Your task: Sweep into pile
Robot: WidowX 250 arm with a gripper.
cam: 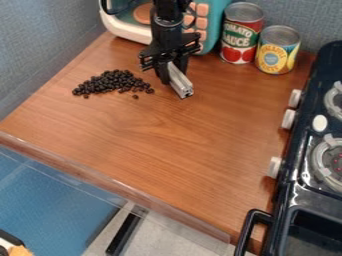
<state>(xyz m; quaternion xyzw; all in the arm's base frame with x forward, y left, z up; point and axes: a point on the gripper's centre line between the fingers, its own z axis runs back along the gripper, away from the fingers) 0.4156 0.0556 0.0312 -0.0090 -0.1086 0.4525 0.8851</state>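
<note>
Cans (242, 37) and a toy microwave (216, 20) stand near the pincer (172, 71) pinching a metal bar (181, 84).

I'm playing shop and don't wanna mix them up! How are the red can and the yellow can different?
The red can is taller, and the yellow can is shorter. The red can has tomatoes pictured on it, while the yellow can's label is yellow and blue. The red can stands nearer the toy microwave; the yellow can is nearer the stove. Both stand upright.
</note>
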